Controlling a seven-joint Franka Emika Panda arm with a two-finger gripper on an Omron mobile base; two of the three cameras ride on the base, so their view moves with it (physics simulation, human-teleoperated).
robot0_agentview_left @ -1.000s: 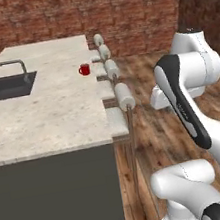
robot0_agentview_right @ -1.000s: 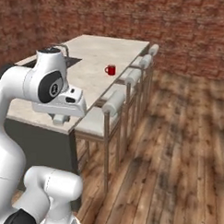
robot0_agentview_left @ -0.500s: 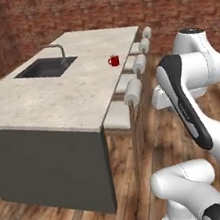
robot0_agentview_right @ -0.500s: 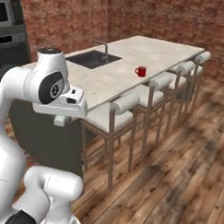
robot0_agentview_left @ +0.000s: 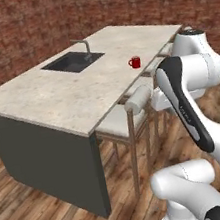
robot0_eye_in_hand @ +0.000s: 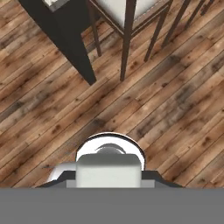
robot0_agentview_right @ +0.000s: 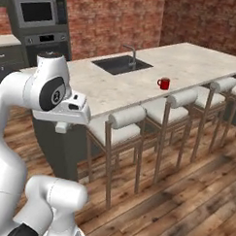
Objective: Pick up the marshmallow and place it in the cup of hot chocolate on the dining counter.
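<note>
We see the small red mug with dark brown inside point(robot0_agentview_left: 134, 62) point(robot0_agentview_right: 163, 83) standing on the long beige speckled stone island counter point(robot0_agentview_left: 54, 98) point(robot0_agentview_right: 200, 60), near its stool-side edge, right of the dark sink point(robot0_agentview_left: 72, 61) point(robot0_agentview_right: 121, 64). Can't tell the gripper's state; its fingertips aren't visible to us.

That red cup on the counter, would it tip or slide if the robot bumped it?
The red cup looks squat, so it would probably slide on the smooth stone dining counter rather than tip. Its side handle could make it turn. It stands near the stool-side edge, so a push could send it off.
</note>
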